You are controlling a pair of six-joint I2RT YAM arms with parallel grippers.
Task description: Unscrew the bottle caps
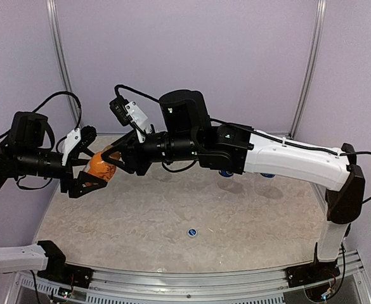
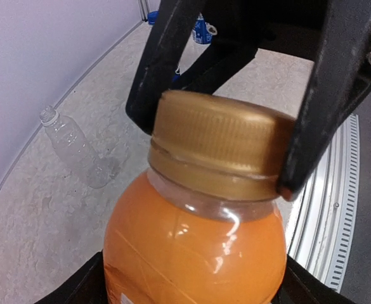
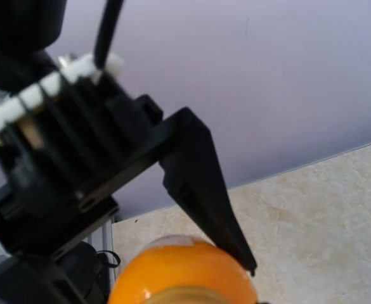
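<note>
I'm seeing the right gripper [image 2: 215,152] clamping the gold cap [image 2: 220,136] and fearing the orange bottle [image 2: 191,253] spinning within the left gripper [image 1: 95,163] (can't tell if it's gripping).

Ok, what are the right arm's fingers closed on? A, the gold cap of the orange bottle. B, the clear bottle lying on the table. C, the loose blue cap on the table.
A: in the left wrist view the right arm's fingers press on both sides of the gold cap of the orange bottle.
</note>
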